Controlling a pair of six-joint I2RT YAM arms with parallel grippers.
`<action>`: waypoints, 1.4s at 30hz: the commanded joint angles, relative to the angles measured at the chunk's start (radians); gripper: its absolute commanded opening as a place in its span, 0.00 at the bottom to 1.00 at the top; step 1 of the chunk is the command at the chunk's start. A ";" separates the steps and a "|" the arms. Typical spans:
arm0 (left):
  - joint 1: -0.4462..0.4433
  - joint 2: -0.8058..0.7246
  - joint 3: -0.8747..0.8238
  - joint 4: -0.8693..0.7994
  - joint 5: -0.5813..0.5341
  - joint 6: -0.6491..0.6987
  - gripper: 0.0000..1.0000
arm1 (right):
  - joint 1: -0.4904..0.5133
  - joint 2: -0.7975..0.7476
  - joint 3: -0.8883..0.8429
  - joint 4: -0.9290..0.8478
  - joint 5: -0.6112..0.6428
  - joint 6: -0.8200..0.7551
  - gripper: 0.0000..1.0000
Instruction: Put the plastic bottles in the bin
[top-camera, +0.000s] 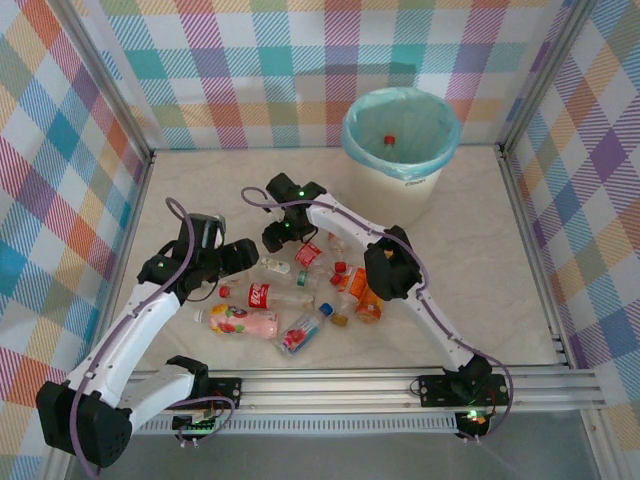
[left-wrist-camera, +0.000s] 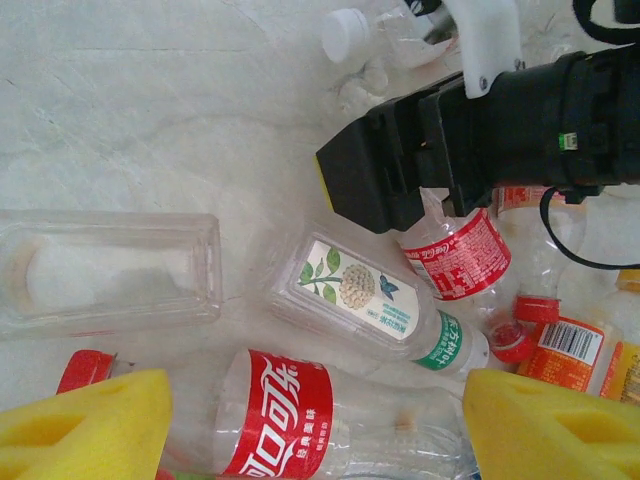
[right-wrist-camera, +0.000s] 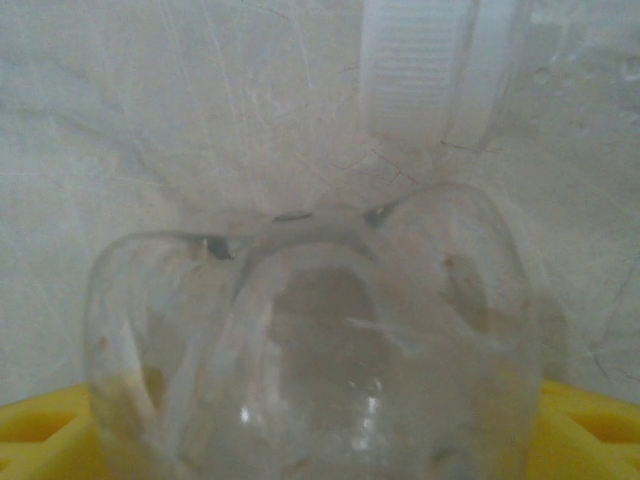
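Several plastic bottles (top-camera: 300, 290) lie in a heap mid-table. The bin (top-camera: 400, 140), cream-white with a teal liner, stands at the back right with a red-capped bottle (top-camera: 389, 140) inside. My left gripper (top-camera: 255, 262) (left-wrist-camera: 318, 420) is open, its yellow pads (left-wrist-camera: 90, 430) hovering over a clear red-labelled cola bottle (left-wrist-camera: 290, 420) that lies lengthwise between them. My right gripper (top-camera: 280, 238) (right-wrist-camera: 320, 440) is low over the heap's far side. Its jaws stand wide, with the rounded end of a clear bottle (right-wrist-camera: 310, 330) between the pads (right-wrist-camera: 40, 430).
A flower-labelled bottle (left-wrist-camera: 360, 295) and a red-labelled one (left-wrist-camera: 460, 255) lie just beyond the cola bottle, under the right arm's black housing (left-wrist-camera: 385, 170). A clear rectangular bottle (left-wrist-camera: 110, 270) sits to the left. Checked walls (top-camera: 60, 200) close in three sides.
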 joint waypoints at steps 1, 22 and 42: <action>0.015 -0.035 -0.008 -0.023 0.005 0.015 0.77 | 0.011 -0.006 0.058 -0.026 0.012 -0.045 0.77; 0.016 -0.055 0.226 -0.075 -0.078 0.101 0.77 | 0.012 -0.378 0.049 0.039 0.012 -0.114 0.54; -0.041 0.343 0.741 0.125 0.185 0.123 0.73 | -0.099 -0.619 0.080 0.324 0.085 -0.282 0.51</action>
